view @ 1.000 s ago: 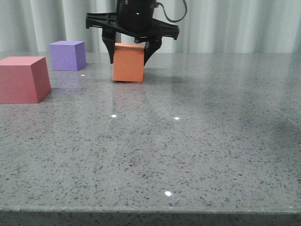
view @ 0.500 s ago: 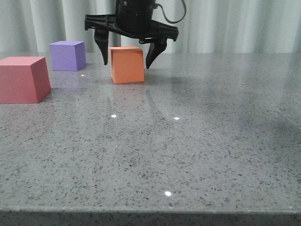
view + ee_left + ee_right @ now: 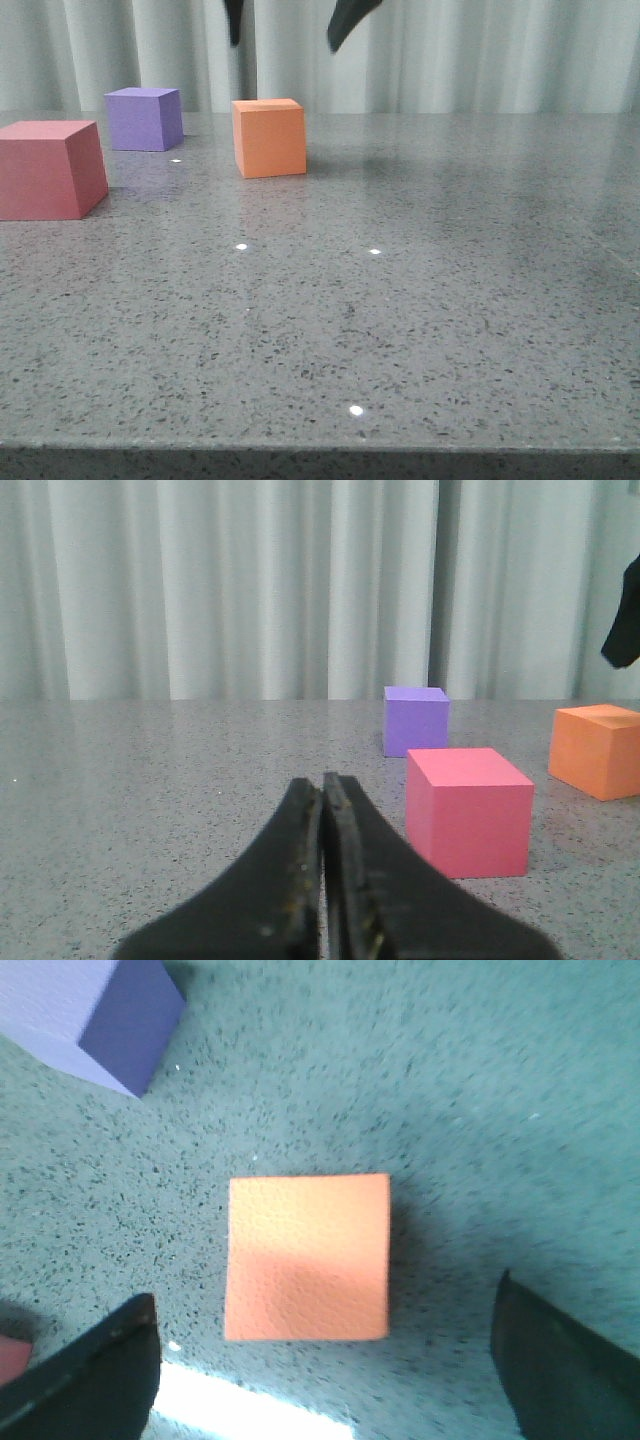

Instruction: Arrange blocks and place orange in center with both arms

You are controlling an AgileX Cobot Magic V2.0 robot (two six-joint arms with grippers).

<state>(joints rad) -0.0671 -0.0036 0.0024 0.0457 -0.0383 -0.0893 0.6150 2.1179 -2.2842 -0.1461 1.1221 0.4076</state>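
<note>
**Orange cube released**

Lifting clear, my right gripper [image 3: 290,22] has let go, fingers spread wide above the orange cube [image 3: 270,137], which now rests near the table's [image 3: 420,320] far edge, right of the purple cube [image 3: 145,118] and red-pink cube [image 3: 50,168]. My left gripper [image 3: 322,880] is pressed together, empty.

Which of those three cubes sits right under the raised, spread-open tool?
The orange cube. It lies directly beneath the open right tool, while the purple cube and red-pink cube sit off to the left.

No readable text or labels anywhere — cube faces seemingly plain.
</note>
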